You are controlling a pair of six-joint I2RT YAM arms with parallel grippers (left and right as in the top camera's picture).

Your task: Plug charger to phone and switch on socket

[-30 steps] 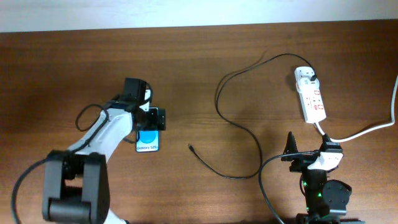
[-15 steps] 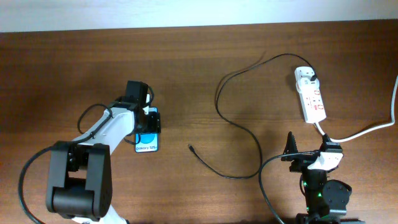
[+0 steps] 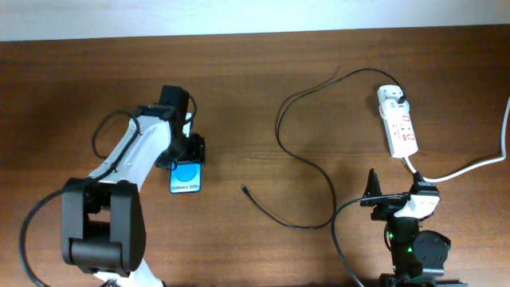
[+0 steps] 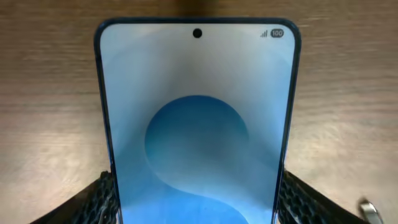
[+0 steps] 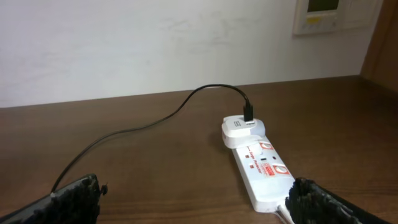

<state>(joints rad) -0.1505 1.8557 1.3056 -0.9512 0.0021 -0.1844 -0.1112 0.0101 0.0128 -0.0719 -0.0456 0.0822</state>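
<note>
One step in, I reckoned: left pincer was lifting the phone off the surface, right pincer sat spread and empty, so next I'd have to grab the charger by its loose tip nearby.

I see a brown wooden table that fills almost every view. Its grain runs along the long side, and the surface has only a soft sheen. In the overhead view a pale strip lies beyond the far edge of the table; from there I cannot tell if it is wall or floor. In the right wrist view a plain white wall stands directly behind the table. A small pale panel with a display hangs on this wall at the upper right. A brown wooden board rises at the far right edge. The light is even and soft, and the shadows are weak.
</note>
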